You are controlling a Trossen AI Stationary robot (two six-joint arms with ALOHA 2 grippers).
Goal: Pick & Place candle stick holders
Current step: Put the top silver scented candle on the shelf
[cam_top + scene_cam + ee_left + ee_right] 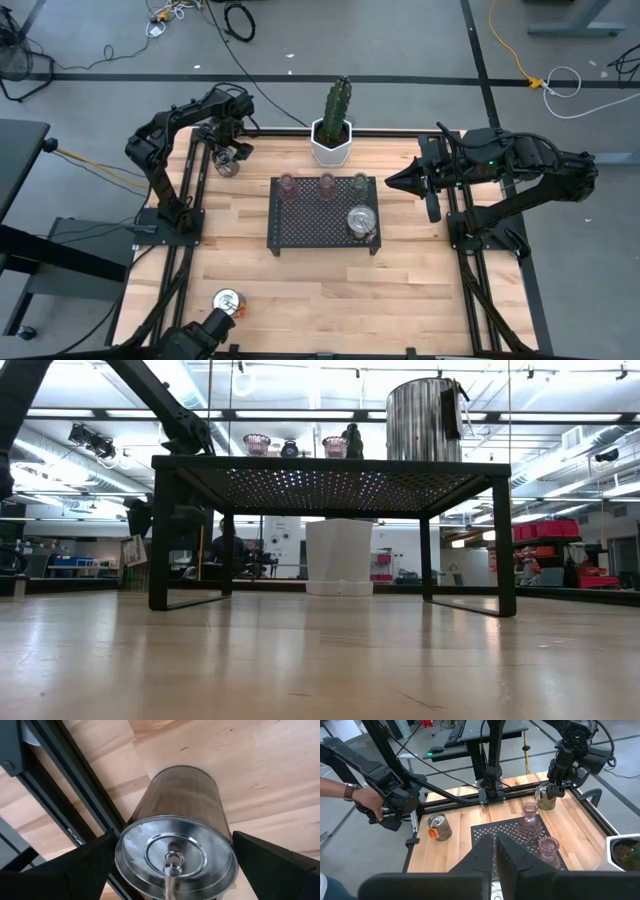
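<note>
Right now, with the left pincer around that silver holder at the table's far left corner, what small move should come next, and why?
Probably close and lift. The left pincer straddles the silver holder, fingers apart on both sides, while the holder stands on the table, off the black mesh tray. The right pincer waits shut beside the tray.

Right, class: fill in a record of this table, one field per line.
tray: black mesh tray holding three glass cups and one silver holder
left claw: around a second silver holder, table's far left
right claw: shut, empty, beside the tray
third silver holder: table's near edge
cactus pot: behind the tray
</note>
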